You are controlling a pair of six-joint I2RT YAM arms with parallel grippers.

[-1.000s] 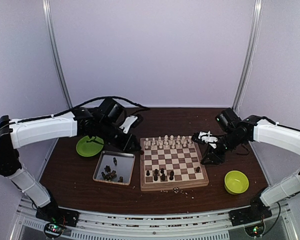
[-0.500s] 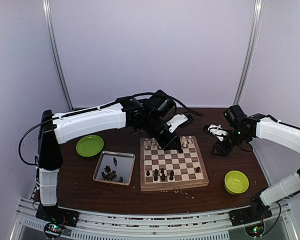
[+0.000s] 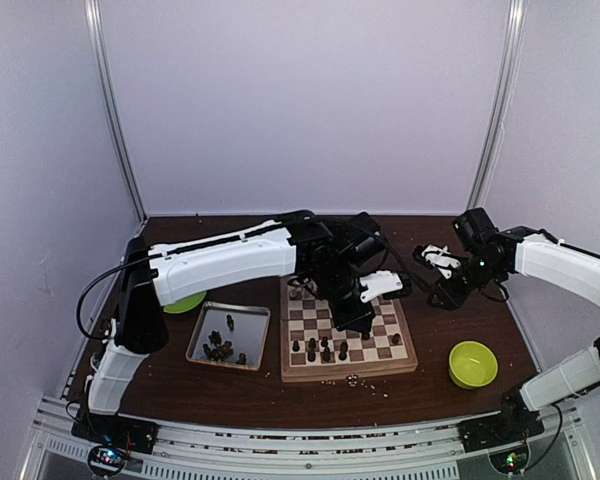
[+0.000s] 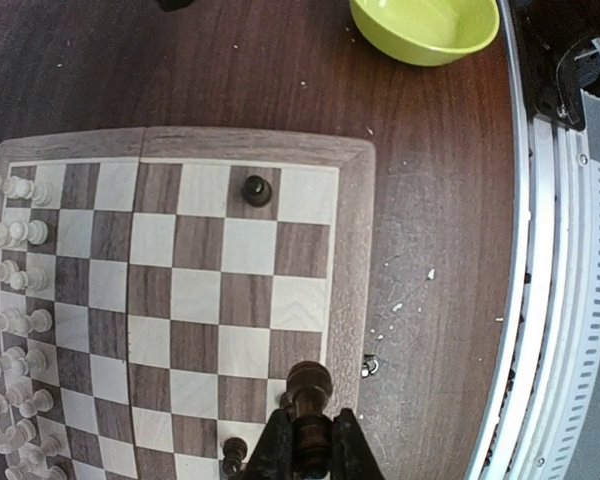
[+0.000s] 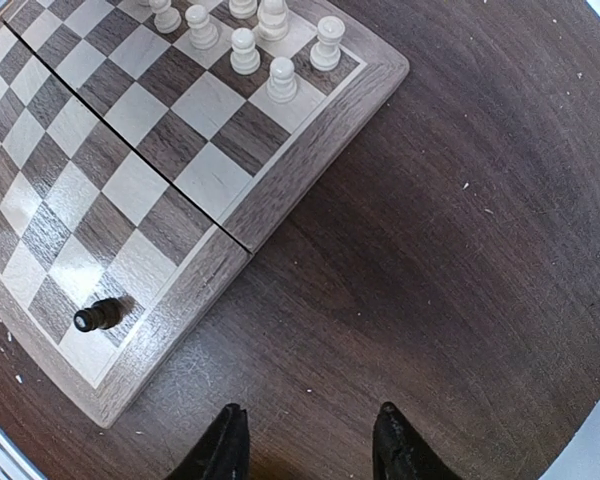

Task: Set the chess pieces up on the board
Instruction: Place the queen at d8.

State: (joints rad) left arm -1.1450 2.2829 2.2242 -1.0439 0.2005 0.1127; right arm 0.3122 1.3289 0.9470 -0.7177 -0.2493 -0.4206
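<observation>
While L tool grips a dark chess piece over the board, R tool hangs spread & empty over desk.

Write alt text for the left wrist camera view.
The left tool grips a small dark brown wooden chess piece over a checkered wooden chessboard. Pale cream chess pieces line one edge, and a lime green bowl sits beyond.

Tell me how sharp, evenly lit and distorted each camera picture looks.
Top external view: even, soft light, but the small dark wooden chess pieces blur into blobs. Left wrist view: crisp, though wide-angle distortion bows the tan border of the checkered wooden chessboard. Right wrist view: sharp, no glare; the pale cream chessmen stand out clearly.
</observation>
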